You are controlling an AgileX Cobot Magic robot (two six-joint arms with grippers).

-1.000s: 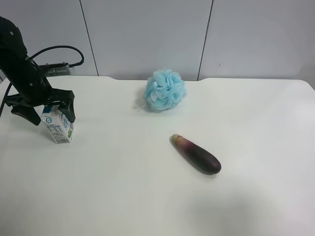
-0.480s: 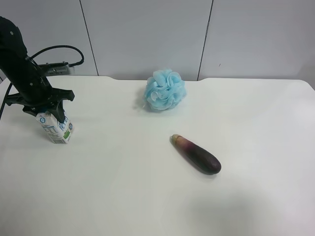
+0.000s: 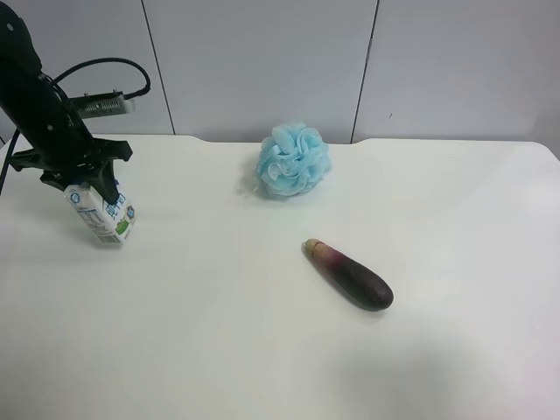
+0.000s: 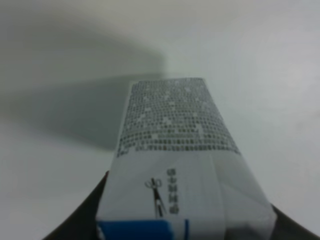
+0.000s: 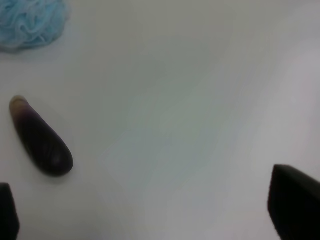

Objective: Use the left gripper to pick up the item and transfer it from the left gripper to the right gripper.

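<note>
The white milk carton point(image 3: 104, 215) with blue print and a green patch hangs tilted, a little above the white table point(image 3: 219, 332), at the exterior high view's far left. The left gripper point(image 3: 85, 182), on the black arm with the trailing cable, is shut on the carton's gabled top. In the left wrist view the carton point(image 4: 175, 150) fills the middle, with the gripper point(image 4: 185, 232) closed around it. The right gripper point(image 5: 150, 215) is open and empty above bare table. Its arm does not show in the exterior high view.
A fluffy blue bath sponge point(image 3: 293, 160) lies at the table's back middle and shows in the right wrist view point(image 5: 30, 22). A dark purple eggplant point(image 3: 348, 274) lies near the table's middle, also in the right wrist view point(image 5: 41, 140). A grey wall stands behind.
The left gripper's fingers, spread around the carton a second ago, have shut on its top. The carton has risen off the table and now hangs tilted.
</note>
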